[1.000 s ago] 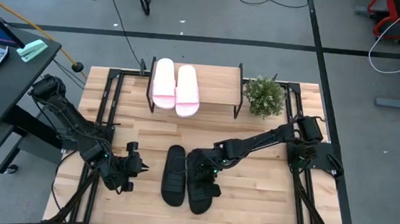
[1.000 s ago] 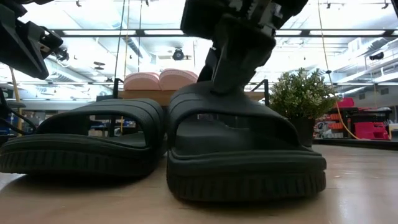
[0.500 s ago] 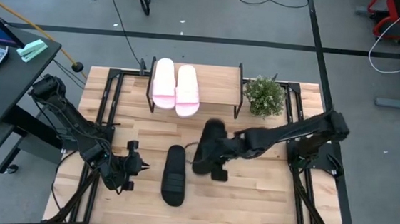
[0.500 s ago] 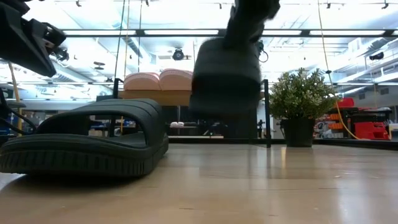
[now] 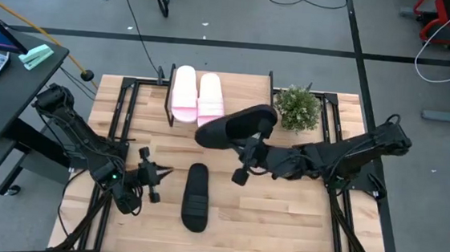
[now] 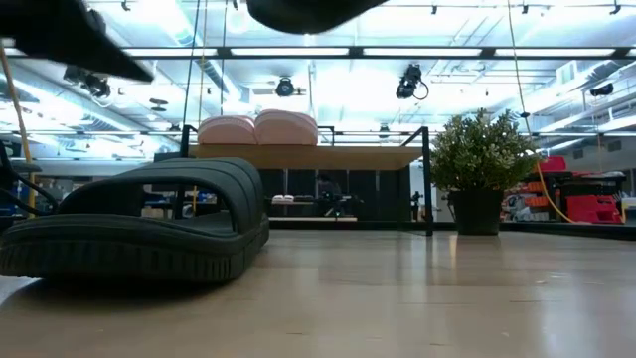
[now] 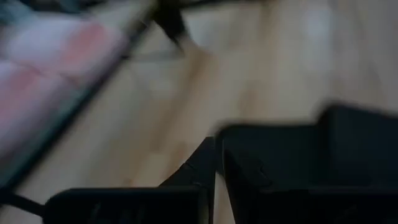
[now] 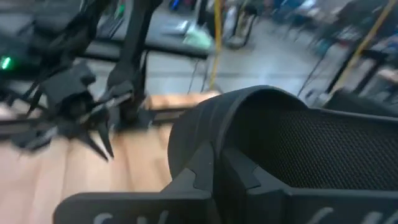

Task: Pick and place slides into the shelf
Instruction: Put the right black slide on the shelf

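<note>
High view: the shelf [image 5: 247,96] carries the pink slides [image 5: 197,96] at its left; its right half is free. Right tool [image 5: 249,150] pinches a black slide [image 5: 235,126] aloft just before it; left tool [image 5: 153,181], pressed together, moves in the air beside the other black slide [image 5: 195,197] on the counter [image 5: 282,219].

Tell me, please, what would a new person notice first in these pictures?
First, the black slide held in the air by the right gripper, just in front of the shelf. Next, the pink slides lying side by side on the shelf's left part. The other black slide lies alone on the table, with the left gripper beside it.
</note>
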{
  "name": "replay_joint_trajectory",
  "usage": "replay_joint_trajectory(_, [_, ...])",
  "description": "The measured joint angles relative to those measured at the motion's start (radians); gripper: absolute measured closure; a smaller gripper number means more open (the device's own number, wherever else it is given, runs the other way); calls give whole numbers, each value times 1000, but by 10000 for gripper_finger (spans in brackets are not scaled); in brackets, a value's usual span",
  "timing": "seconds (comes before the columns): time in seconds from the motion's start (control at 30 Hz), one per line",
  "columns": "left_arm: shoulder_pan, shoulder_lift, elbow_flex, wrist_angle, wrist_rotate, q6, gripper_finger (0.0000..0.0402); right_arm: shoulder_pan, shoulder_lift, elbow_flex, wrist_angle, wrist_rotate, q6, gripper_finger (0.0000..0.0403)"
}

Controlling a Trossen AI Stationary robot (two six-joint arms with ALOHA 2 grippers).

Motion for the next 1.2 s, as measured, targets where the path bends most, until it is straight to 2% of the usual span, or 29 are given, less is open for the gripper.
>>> replay_joint_trajectory(0.13, [0, 0, 0, 31, -219, -32, 374, -3, 44, -85, 236, 22, -31, 391])
replay_joint_trajectory(0.27, [0, 0, 0, 32, -372, -64, 381, -18, 85, -237, 604, 25, -83, 391])
replay_joint_trajectory(0.43, [0, 0, 0, 30, -456, -132, 383, -34, 96, -439, 1108, 19, -132, 391])
replay_joint_trajectory(0.5, [7, 0, 0, 30, -464, -151, 380, -43, 94, -507, 1309, -19, -148, 391])
replay_joint_trajectory(0.6, [59, 0, 14, 39, -466, -154, 373, -55, 94, -572, 1507, -70, -148, 392])
replay_joint_trajectory(0.67, [115, 0, 27, 39, -467, -157, 368, -64, 94, -582, 1566, -108, -148, 392])
replay_joint_trajectory(0.8, [224, 0, 60, 110, -468, -128, 357, -71, 101, -552, 1563, -159, -167, 392])
replay_joint_trajectory(0.97, [255, 0, 118, 173, -461, 28, 361, -75, 102, -514, 1516, -200, -227, 392])
replay_joint_trajectory(1.1, [238, 0, 129, 346, -335, 272, 390, -85, 103, -514, 1508, -212, -243, 392])
replay_joint_trajectory(1.2, [241, 0, 126, 544, -141, 518, 395, -98, 103, -514, 1495, -246, -243, 392])
